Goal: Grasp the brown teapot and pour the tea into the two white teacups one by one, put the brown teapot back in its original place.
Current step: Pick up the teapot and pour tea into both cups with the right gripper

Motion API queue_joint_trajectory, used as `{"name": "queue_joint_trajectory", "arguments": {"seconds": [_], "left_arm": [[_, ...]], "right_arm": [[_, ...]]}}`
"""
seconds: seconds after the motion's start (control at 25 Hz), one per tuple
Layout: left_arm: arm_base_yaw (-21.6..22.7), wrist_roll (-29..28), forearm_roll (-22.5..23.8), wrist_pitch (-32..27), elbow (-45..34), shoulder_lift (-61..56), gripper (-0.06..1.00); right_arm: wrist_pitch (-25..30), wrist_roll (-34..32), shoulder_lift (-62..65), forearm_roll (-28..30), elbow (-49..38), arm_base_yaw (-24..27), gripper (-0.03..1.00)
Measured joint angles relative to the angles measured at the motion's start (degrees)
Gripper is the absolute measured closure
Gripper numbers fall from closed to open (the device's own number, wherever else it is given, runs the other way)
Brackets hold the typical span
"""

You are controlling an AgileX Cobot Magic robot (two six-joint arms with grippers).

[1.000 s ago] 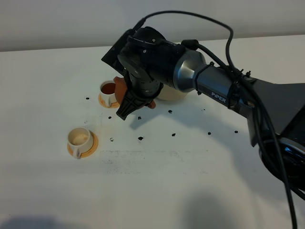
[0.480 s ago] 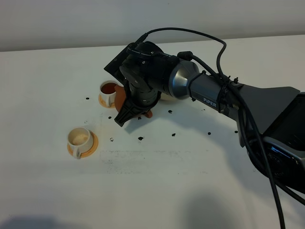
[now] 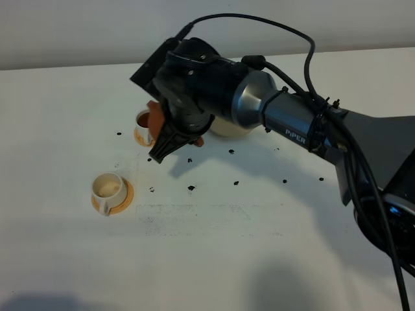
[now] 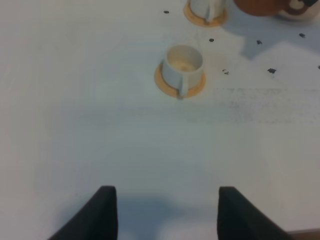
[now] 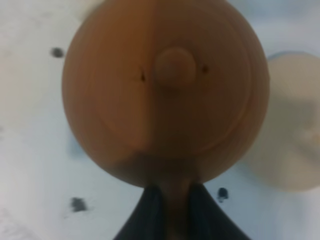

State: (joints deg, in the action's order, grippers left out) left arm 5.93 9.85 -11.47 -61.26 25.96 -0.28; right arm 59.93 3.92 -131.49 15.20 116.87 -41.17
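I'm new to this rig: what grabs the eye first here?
The black right arm reaches across the table, its end effector shut on the brown teapot beside the far teacup, which holds dark tea. Nearer, the second teacup sits empty on its orange saucer.

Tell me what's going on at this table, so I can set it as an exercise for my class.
The right gripper is shut on the loop handle of the brown teapot, holding it close to the far teacup, which already has dark tea in it. The near teacup looks empty. The beige coaster has no teapot on it. The left gripper hangs open over the table, holding nothing.
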Motion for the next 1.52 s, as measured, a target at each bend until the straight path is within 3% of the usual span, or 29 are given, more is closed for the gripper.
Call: {"name": "queue_joint_trajectory", "arguments": {"seconds": [0.24,0.52,0.8,1.2,1.52], "left_arm": [[0.0,0.0,0.0,0.0,0.0,0.0,0.51],[0.0,0.0,0.0,0.0,0.0,0.0,0.51],[0.0,0.0,0.0,0.0,0.0,0.0,0.51],[0.0,0.0,0.0,0.0,0.0,0.0,0.51],[0.0,0.0,0.0,0.0,0.0,0.0,0.51]], "right_arm": [[1.1,0.0,1.0,-0.5,-2.4,-3.3,0.86],[-9.2,-0.6,12.6,-0.9,-20.2,-3.9,0.86],[-18.3,-3.0,17.6,2.2,-33.4,-8.1,0.86],[-19.9,-12.0,17.7,14.1,-35.3,-13.1,0.86],[-19.0,-13.5,17.7,18.8,-35.3,-14.5,0.86]]}}
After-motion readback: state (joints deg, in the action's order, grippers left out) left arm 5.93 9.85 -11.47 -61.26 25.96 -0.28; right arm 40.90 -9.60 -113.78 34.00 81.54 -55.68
